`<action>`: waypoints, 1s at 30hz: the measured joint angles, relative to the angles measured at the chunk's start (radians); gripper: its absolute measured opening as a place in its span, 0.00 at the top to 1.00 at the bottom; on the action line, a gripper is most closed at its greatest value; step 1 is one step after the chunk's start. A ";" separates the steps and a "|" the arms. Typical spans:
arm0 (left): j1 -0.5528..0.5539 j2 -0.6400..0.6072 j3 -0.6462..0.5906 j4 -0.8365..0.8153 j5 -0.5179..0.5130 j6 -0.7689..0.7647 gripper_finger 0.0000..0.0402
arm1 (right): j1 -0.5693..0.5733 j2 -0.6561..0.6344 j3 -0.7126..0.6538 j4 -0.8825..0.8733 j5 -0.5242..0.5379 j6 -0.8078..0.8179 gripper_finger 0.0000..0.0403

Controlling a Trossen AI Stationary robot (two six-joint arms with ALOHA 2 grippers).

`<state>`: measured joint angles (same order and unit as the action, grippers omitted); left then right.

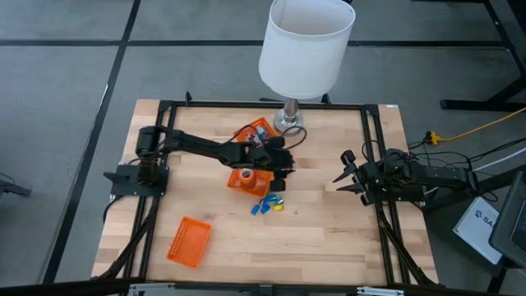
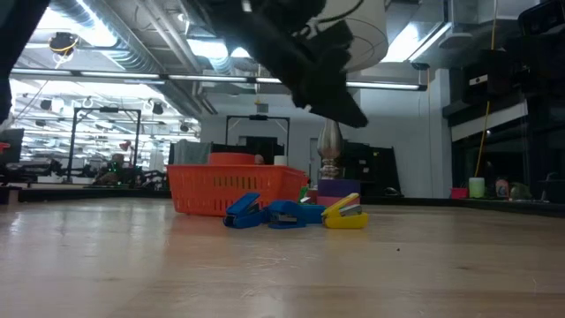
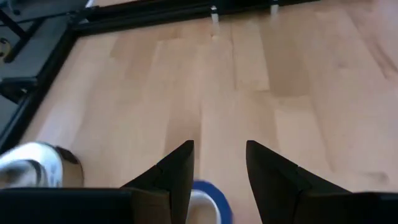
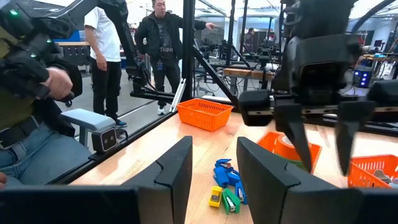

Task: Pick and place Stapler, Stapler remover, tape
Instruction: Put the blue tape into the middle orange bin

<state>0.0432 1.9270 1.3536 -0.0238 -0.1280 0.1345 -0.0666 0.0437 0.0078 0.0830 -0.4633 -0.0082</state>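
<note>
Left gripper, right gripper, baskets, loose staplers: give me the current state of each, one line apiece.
left gripper: open, empty, to the right of the middle basket.
right gripper: open, empty, waiting at the table's right side.
middle basket: upright, holding a tape roll.
front-left basket: alone near the table's front-left.
small staplers: blue, green and yellow, bunched on the table beside the middle basket.

Three orange baskets (image 1: 188, 242) (image 1: 249, 178) (image 1: 255, 131), one lamp (image 1: 305, 47), cluster of small staplers (image 1: 268, 205), count unclear.

Pale wood table (image 1: 329, 222), orange plastic mesh basket (image 1: 188, 242), matt
</note>
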 joint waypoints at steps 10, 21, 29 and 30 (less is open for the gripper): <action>0.001 0.102 0.178 -0.110 -0.003 0.061 0.65 | 0.000 0.000 0.000 0.000 0.000 0.000 0.68; 0.000 0.105 0.176 -0.214 -0.011 -0.031 0.65 | 0.000 0.000 0.000 0.000 0.000 0.000 0.68; 0.000 0.105 0.136 -0.222 -0.012 -0.043 0.65 | 0.000 0.000 0.000 0.000 0.000 0.000 0.68; 0.000 0.105 0.134 -0.222 -0.012 -0.043 0.65 | 0.000 0.000 0.000 0.000 0.000 0.000 0.68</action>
<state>0.0429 2.0319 1.4877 -0.2457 -0.1398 0.0914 -0.0669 0.0437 0.0074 0.0830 -0.4637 -0.0086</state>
